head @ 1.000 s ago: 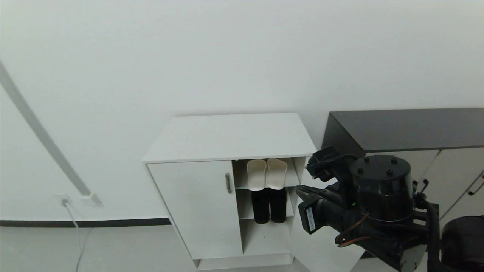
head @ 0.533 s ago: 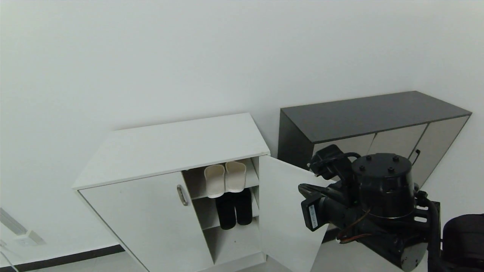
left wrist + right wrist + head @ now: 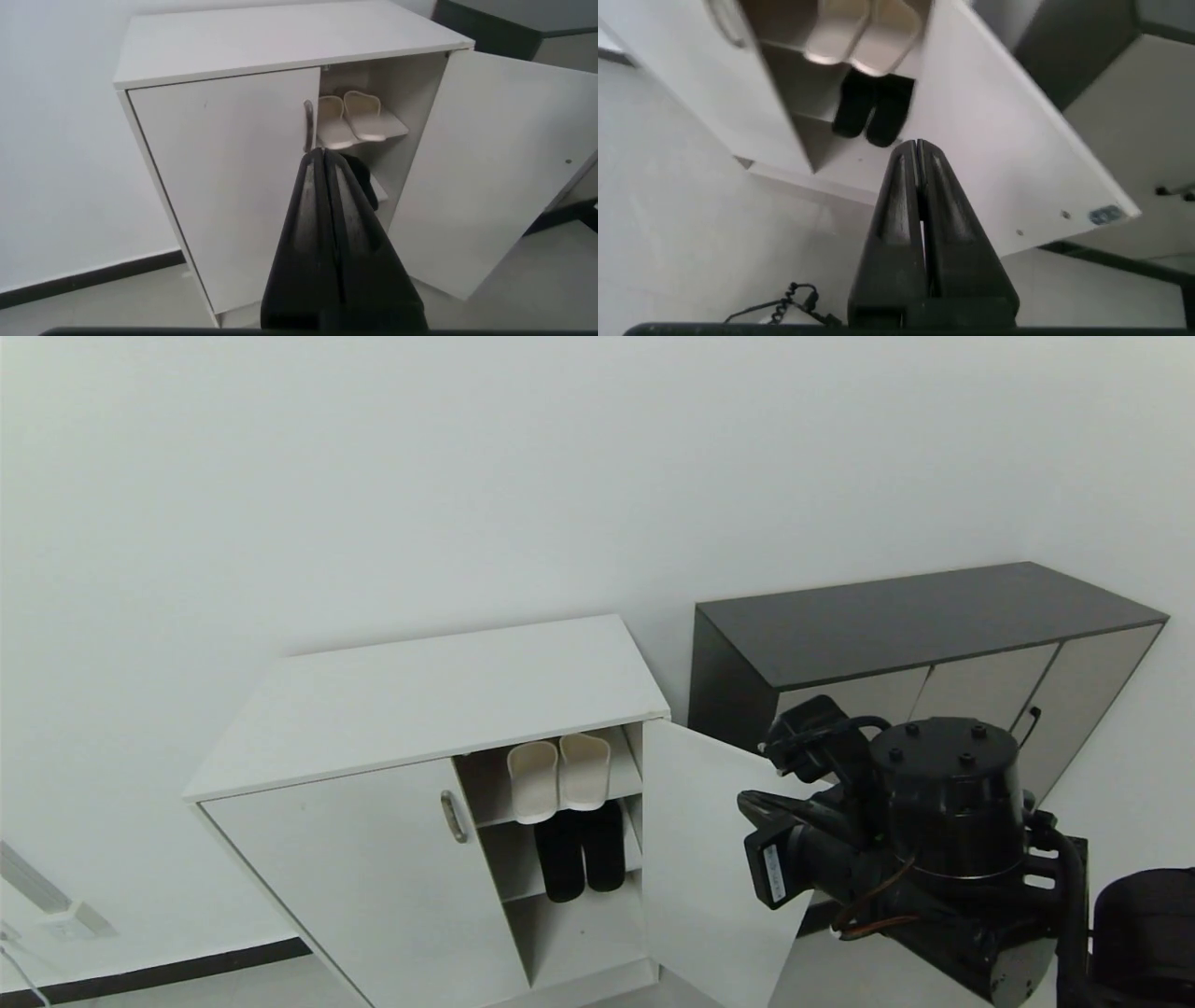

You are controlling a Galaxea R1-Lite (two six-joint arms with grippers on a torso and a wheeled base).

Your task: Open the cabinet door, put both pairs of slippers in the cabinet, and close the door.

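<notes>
The white cabinet stands against the wall with its left door closed and its right door swung open. A beige pair of slippers lies on the top shelf, and a black pair on the shelf below. My right gripper is shut and empty, close to the open door's outer edge. The right wrist view looks down past the right gripper at the door and both pairs. My left gripper is shut and empty, in front of the closed door's handle.
A dark grey sideboard with plain light grey doors stands right of the cabinet, just behind the open door. A wall socket sits low at the left. A thin cable lies on the floor below the cabinet.
The head camera swung right a second ago, so the cabinet now sits further left and the whole sideboard shows. Since half a second ago nothing has visibly moved.
</notes>
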